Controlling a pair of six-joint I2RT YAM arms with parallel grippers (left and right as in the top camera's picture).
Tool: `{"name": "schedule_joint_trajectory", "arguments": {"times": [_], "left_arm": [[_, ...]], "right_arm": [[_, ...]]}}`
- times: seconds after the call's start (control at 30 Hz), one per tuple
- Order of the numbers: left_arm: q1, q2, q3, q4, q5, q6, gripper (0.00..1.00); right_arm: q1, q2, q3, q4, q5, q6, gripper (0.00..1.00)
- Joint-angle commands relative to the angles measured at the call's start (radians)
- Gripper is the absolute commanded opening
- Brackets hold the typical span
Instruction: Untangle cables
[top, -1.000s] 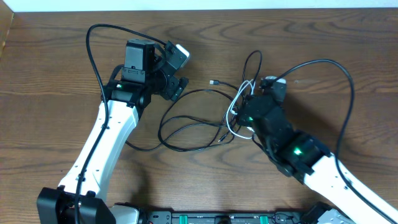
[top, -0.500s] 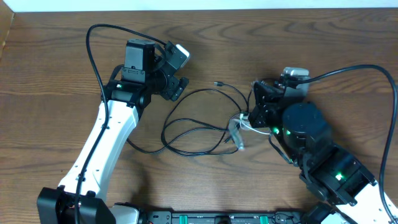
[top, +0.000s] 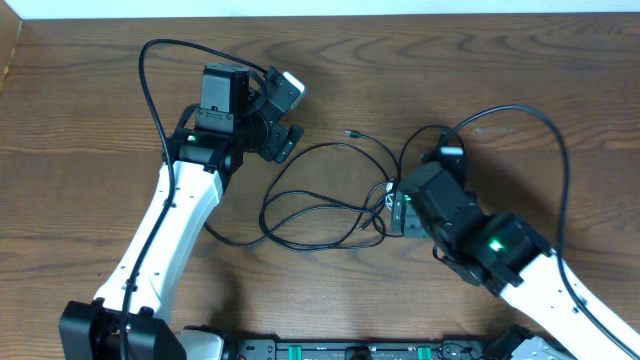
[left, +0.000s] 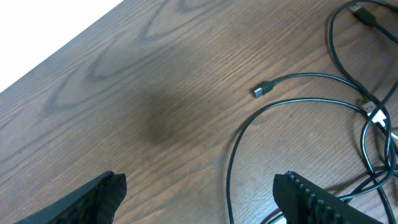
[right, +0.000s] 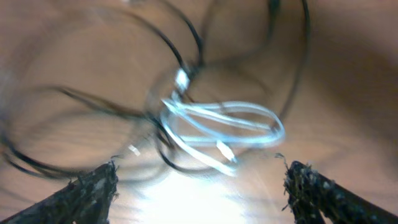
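Jaws of the left gripper (left: 200, 186) stand wide apart with nothing between them. Its two dark, rough-surfaced fingers show at the lower corners of the left wrist view, the left one over bare wood, the right one over black cables. The right gripper (right: 200, 168) also has its jaws spread. Its black, grainy fingertips (right: 93, 193) sit at the lower left and lower right of its own view, and neither appears to touch a cord, though that view is blurred.

The cables lie in one loose tangle near the middle of the overhead view, between the two arms. Several thin black cables (left: 229, 174) sweep out in wide, smooth curves toward the left arm, crossing one another where they meet under the right gripper. One of them ends in a small metal-tipped plug (top: 349, 133) that lies free on the wood at the upper edge of the tangle, apart from both grippers. The white cable (right: 211, 109) is bunched in a few flattened oval loops in the centre of the right wrist view, glossy under a bright glare, with black strands arching over and around it. From overhead it is mostly hidden by the right gripper.

The table (top: 80, 150) is dark brown wood with long, wavy grain and a matte finish.
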Motion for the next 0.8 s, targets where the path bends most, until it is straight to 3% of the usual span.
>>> {"name": "schedule_joint_trajectory", "arguments": {"times": [0.0, 0.13, 0.33, 0.53, 0.77], "left_arm": [[0.004, 0.006, 0.001, -0.002, -0.003, -0.002, 0.81], [0.004, 0.006, 0.001, -0.002, -0.003, -0.002, 0.81], [0.004, 0.006, 0.001, -0.002, -0.003, -0.003, 0.81], [0.004, 0.006, 0.001, -0.002, -0.003, -0.002, 0.81], [0.004, 0.006, 0.001, -0.002, -0.003, -0.002, 0.81]], "right_arm": [[0.0, 0.027, 0.008, -0.073, -0.012, -0.094, 0.9], [0.0, 0.05, 0.006, -0.131, -0.015, -0.308, 0.99], [0.0, 0.081, 0.003, -0.097, -0.014, -0.481, 0.99], [0.0, 0.137, -0.016, -0.077, -0.014, -0.767, 0.94], [-0.002, 0.228, -0.054, 0.049, -0.014, -0.805, 0.88]]}}
